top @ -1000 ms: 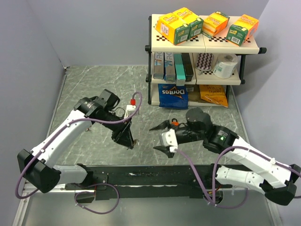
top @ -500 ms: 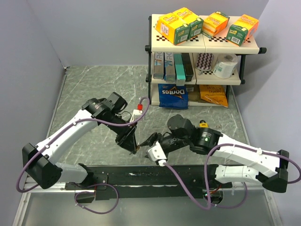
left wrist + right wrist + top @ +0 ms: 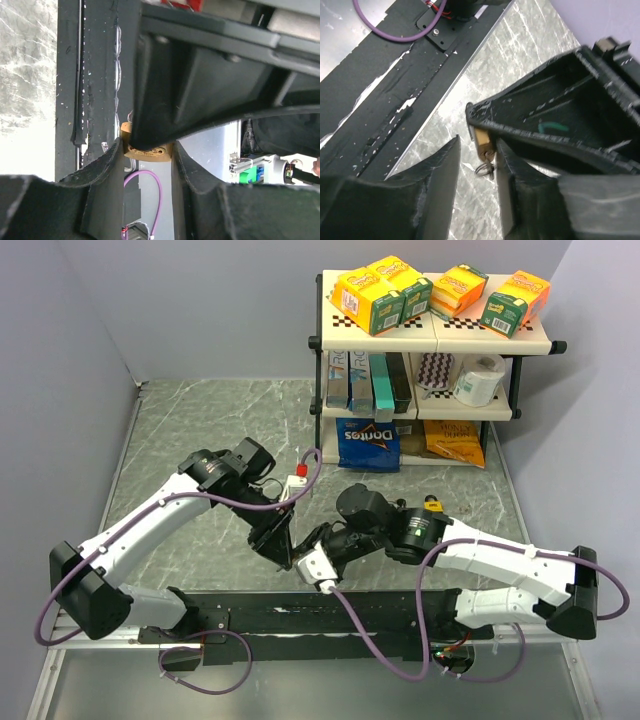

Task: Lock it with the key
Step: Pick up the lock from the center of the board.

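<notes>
My left gripper (image 3: 283,546) is shut on a small brass padlock (image 3: 150,153) and holds it well above the table near the front edge. In the right wrist view the padlock (image 3: 483,141) hangs from the left gripper's black fingers (image 3: 520,131). A key (image 3: 489,159) with a wire ring (image 3: 483,170) sticks out of its underside. My right gripper (image 3: 477,140) is open, with its tips on either side of the padlock and key, the right finger close against the key. In the top view the right gripper (image 3: 312,556) is right beside the left one.
A three-tier shelf (image 3: 432,335) stands at the back right with orange and green boxes on top, boxes and a toilet roll (image 3: 478,379) below, and a Doritos bag (image 3: 367,443) on the bottom tier. A black taped strip (image 3: 300,615) runs along the near edge.
My right gripper has swung left and forward until its open fingers straddle the padlock and key. My left gripper has shifted slightly right and down, still holding the padlock.
</notes>
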{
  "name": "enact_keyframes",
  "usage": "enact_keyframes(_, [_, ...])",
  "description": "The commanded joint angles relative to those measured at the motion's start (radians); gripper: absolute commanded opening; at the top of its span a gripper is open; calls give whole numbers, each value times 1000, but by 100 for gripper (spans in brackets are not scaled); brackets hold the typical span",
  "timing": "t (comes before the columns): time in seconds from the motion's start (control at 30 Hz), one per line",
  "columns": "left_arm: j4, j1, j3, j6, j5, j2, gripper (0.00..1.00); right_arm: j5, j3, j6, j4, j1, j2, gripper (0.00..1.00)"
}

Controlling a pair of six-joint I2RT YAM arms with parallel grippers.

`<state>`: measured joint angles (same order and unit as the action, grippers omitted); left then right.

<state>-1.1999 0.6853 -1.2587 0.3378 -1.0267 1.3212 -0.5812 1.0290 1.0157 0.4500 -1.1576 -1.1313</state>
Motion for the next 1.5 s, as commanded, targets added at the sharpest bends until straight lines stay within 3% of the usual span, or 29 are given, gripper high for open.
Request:
enact_keyframes(0.0, [23,5,-36,-31,-36,7,1,-9,74,31,-20,-16,-22,38])
enact_keyframes(0.13, [46,5,-31,-69,-24,9,4,-6,77,24,-19,-19,-25,22])
enact_keyframes(0.17, [46,5,-30,-71,-21,9,12,-6,78,20,-17,-19,-25,2])
enact_keyframes(0.2, [45,5,-30,-69,-19,6,33,-5,80,11,-17,-20,-21,0])
enact_keyframes(0.27, [27,3,-37,-46,-26,-5,47,-8,85,-35,-14,-17,-18,0])
enact_keyframes(0.3, [22,0,-51,-37,0,-10,61,-5,82,-43,-14,-16,-10,0])
enact_keyframes(0.37, [32,-36,-62,-40,25,-45,79,6,69,-71,-19,-11,7,0])
enact_keyframes(0.4, [36,-64,-73,-37,25,-63,98,9,56,-81,-30,-2,28,0])
enact_keyframes(0.53, [131,-284,-82,-95,54,-190,96,20,32,-182,-45,42,73,0])
enact_keyframes(0.67, [285,-351,-71,-227,235,-299,96,-21,42,-342,-53,136,93,0])
enact_keyframes(0.73, [435,-352,-26,-403,304,-373,96,-57,48,-469,-68,208,105,0])
enact_keyframes(0.8, [529,-351,63,-440,311,-416,99,-77,40,-547,-83,240,125,0])
enact_keyframes(0.97, [398,-349,104,-116,9,-430,99,-123,34,-649,-135,311,159,0])
enact_keyframes(1.13, [491,-334,203,-60,-93,-493,88,-180,42,-707,-183,315,182,0])
enact_keyframes(1.4, [658,-126,301,-184,53,-551,75,-198,60,-689,-186,314,166,0])
enact_keyframes(1.47, [700,-95,317,-227,105,-554,66,-200,59,-698,-195,315,163,0])
